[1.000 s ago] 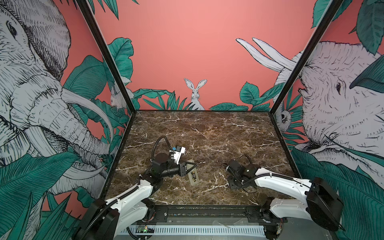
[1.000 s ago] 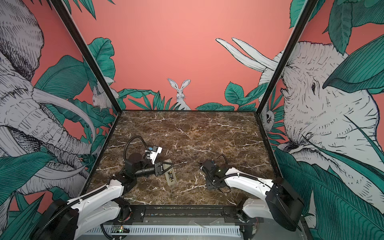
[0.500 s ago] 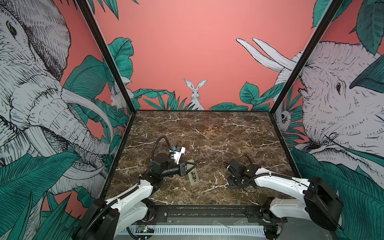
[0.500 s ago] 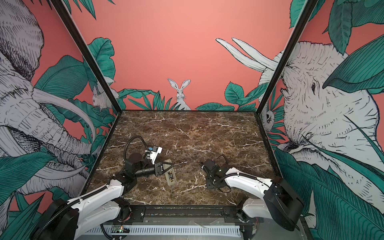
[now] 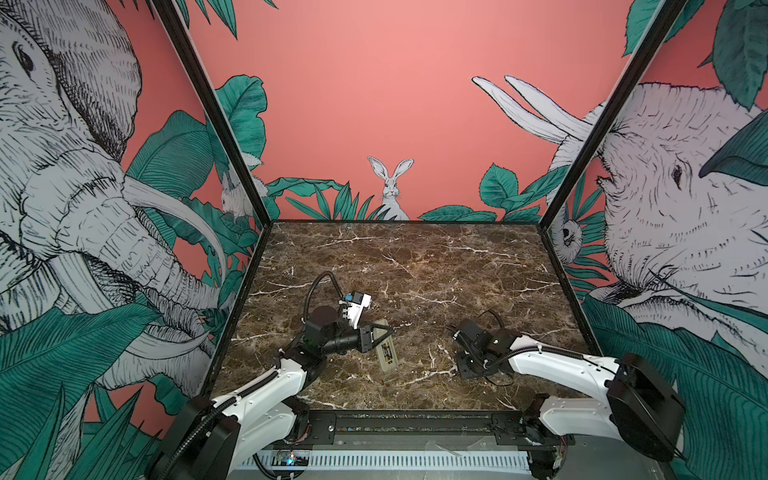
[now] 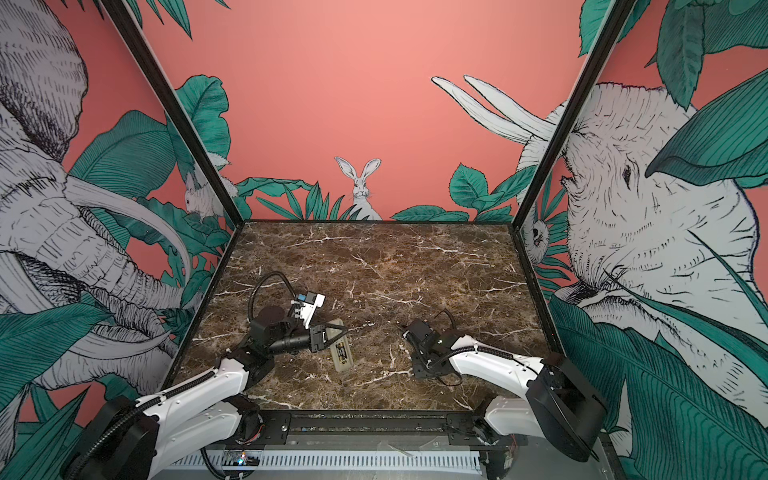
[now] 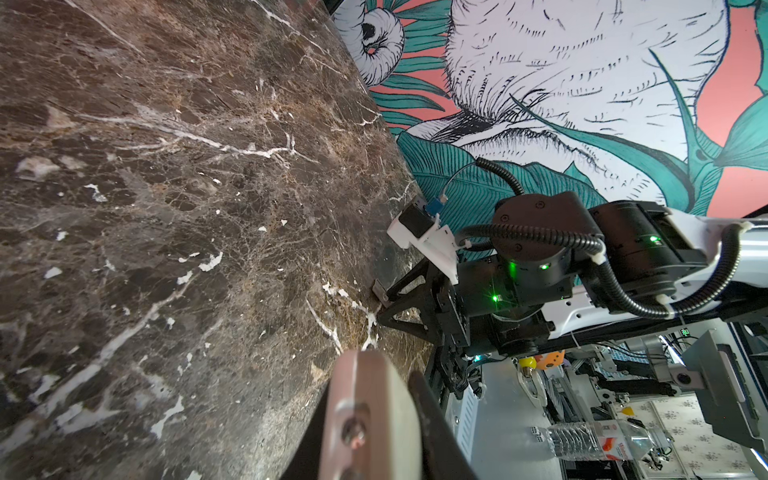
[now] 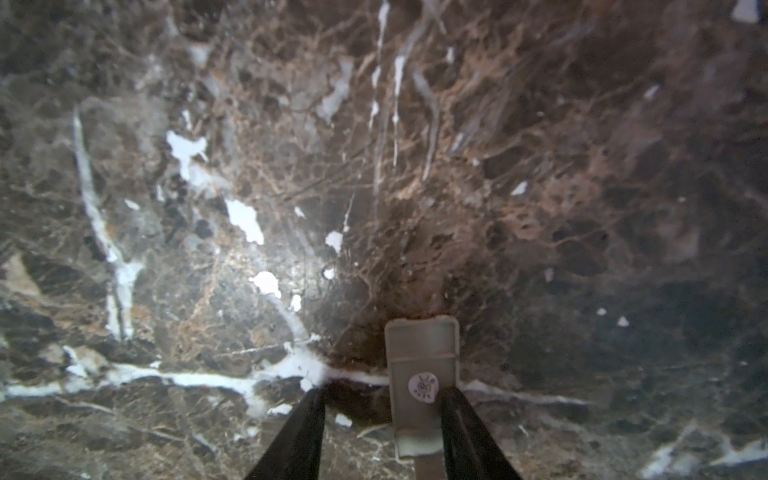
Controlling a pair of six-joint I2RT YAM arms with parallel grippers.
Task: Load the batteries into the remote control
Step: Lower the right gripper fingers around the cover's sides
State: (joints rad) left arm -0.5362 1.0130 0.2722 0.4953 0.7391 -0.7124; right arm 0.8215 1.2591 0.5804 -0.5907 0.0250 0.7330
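Observation:
The remote control (image 5: 390, 361) (image 6: 344, 362) is held back up in the air above the table's front middle. Its open bay shows the dark, gold-marked batteries (image 5: 387, 351) (image 6: 341, 351). My left gripper (image 5: 384, 331) (image 6: 338, 330) is shut on the remote's far end. In the left wrist view the remote (image 7: 390, 407) sits end-on between the jaws of that gripper (image 7: 374, 386). My right gripper (image 5: 465, 365) (image 6: 422, 368) (image 8: 382, 392) points down at the table to the right. It is open around a small grey-beige cover piece (image 8: 422, 357) that lies against one finger, with a gap to the other.
The brown marble table (image 5: 415, 266) is walled by painted panels at the back and on both sides. A black rail (image 5: 407, 419) runs along its front edge. The right arm (image 7: 540, 257) reaches in low from the front right.
The right arm has shifted only very slightly over the cover piece. The left gripper and the remote have stayed where they were.

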